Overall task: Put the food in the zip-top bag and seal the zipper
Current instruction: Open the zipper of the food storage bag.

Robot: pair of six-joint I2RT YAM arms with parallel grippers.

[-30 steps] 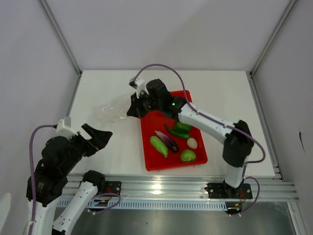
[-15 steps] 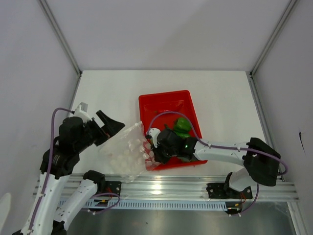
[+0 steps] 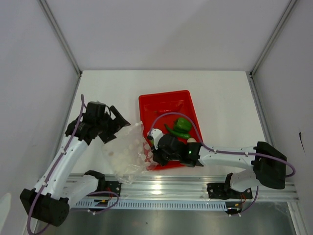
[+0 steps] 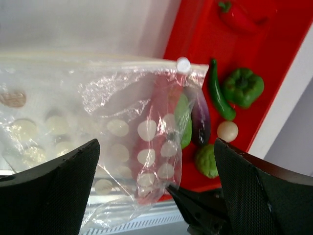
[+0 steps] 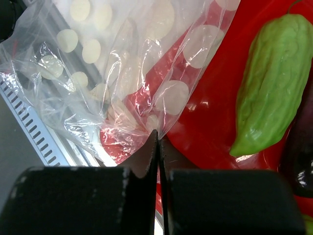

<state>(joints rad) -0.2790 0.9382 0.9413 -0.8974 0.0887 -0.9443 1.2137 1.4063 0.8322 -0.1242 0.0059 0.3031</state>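
Items I have on screen, largest first, each placed against the red tray.

1. Table (image 3: 225, 107): white, carries the tray.
2. Red tray (image 3: 164, 104): rectangular, my reference for everything below.
3. Zip-top bag (image 3: 122, 154): clear film printed with white dots, crumpled. It drapes over the tray's near-left corner and spreads left of it, down to the rail (image 3: 161, 183) at the table edge. I see no food inside it.
4. Left gripper (image 3: 119, 129): left of the tray, at the bag's far-left side. Its jaws are spread wide with nothing between them, and its wrist camera looks across the bag.
5. Right gripper (image 3: 152, 155): at the tray's near-left corner. Its fingers are pressed together and pinch a corner of the bag's film.
6. Gourd (image 5: 274, 83): light green, on the tray floor just beside the pinched corner and outside the film.
7. Eggplant (image 5: 299, 147): purple, beside the gourd.
8. Green pepper (image 3: 183, 125): mid-tray, towards the right wall.
9. Green chili (image 4: 216, 94): just beside the pepper.
10. Red chili (image 4: 238, 17): at the tray's far end, well apart from the other pieces.
11. Round green piece (image 4: 207, 160): near end of the tray.
12. Egg-like piece (image 4: 227, 131): white, between the round piece and the chili.
13. Zipper (image 4: 98, 58): thin pinkish strip along the bag's far edge, ending over the tray's left wall. I cannot tell whether it is closed.
14. Slider (image 4: 183, 64): small white tab at that end.
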